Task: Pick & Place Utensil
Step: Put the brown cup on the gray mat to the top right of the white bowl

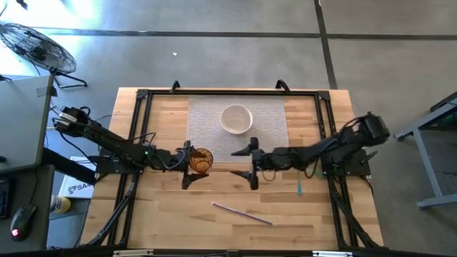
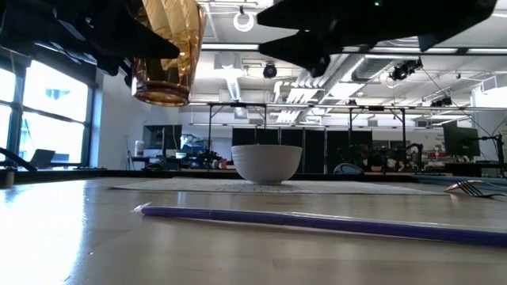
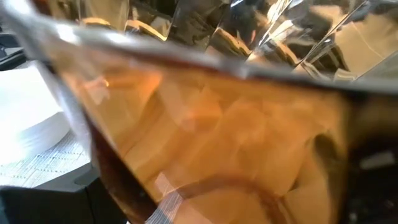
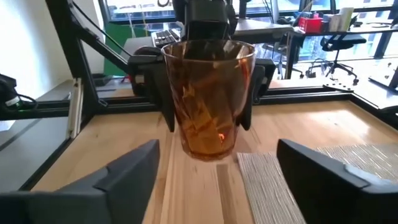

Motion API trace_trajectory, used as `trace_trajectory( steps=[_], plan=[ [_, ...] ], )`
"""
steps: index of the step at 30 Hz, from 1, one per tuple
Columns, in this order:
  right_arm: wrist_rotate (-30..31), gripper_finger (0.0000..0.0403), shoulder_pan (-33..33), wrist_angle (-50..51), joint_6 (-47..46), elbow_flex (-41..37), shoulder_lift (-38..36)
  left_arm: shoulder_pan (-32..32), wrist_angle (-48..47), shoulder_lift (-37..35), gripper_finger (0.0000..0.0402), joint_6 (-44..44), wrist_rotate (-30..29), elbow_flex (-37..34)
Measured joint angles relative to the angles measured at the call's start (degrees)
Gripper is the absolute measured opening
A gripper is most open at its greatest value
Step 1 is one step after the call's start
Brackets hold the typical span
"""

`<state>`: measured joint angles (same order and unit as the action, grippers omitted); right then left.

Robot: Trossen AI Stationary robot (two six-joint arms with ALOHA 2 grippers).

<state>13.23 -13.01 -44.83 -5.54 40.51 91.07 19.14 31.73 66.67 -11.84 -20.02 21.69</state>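
My left gripper (image 1: 194, 164) is shut on an amber faceted glass (image 1: 202, 160) and holds it in the air over the near edge of the grey placemat (image 1: 271, 107). In the low view the glass (image 2: 166, 51) hangs well above the table. My right gripper (image 1: 250, 163) is open and faces the glass from the table's right, a short way off, touching nothing. A purple straw (image 1: 243, 213) lies flat near the table's near edge. A teal-handled fork (image 1: 299, 187) lies flat under the right arm. A white bowl (image 1: 235, 118) stands on the placemat. My left gripper pinches the glass's side wall (image 4: 177, 93) between its two fingers (image 4: 250, 93), one on each side of the upper half. The fingers come level from the table's left. The glass is lifted clear and close to upright, mouth up.
The black frame rails (image 1: 136, 128) run along the table's left, right and far edges. There is bare wood (image 1: 178, 214) around the straw toward the near edge. A fan (image 1: 36, 46) stands on the floor beyond the far left corner.
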Motion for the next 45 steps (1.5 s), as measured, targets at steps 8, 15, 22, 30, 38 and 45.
trace_trajectory(
  steps=[8, 15, 22, 30, 38, 45],
  plan=[
    [-0.08, 0.0360, 1.20, 0.02, 0.48, 7.66, 9.59, 0.00, 2.24, 0.00, 0.0357, 0.00, 0.05, 0.01],
    [-1.00, 0.0361, 2.20, 0.00, -1.19, 12.09, 15.66, 0.00, 4.86, 0.00, 0.0357, -0.01, 0.12, 0.02],
    [-4.36, 0.0362, 2.88, -0.09, -1.94, 16.27, 19.68, 0.00, 6.86, 1.18, 0.0357, 0.00, 0.14, 0.06],
    [-3.47, 0.0360, 2.88, 0.01, -3.25, 17.59, 20.80, 0.00, 13.96, 6.64, 0.0357, 1.16, 1.34, 0.00],
    [-3.52, 0.0360, 2.89, -0.16, -4.30, 17.61, 20.80, 0.00, 17.72, 7.13, 0.0357, 1.54, 1.13, 0.00],
    [-3.90, 0.0360, 2.99, -1.05, -5.07, 17.61, 20.80, 0.00, 18.16, 7.13, 0.0357, 1.53, 1.27, 0.02]
  ],
)
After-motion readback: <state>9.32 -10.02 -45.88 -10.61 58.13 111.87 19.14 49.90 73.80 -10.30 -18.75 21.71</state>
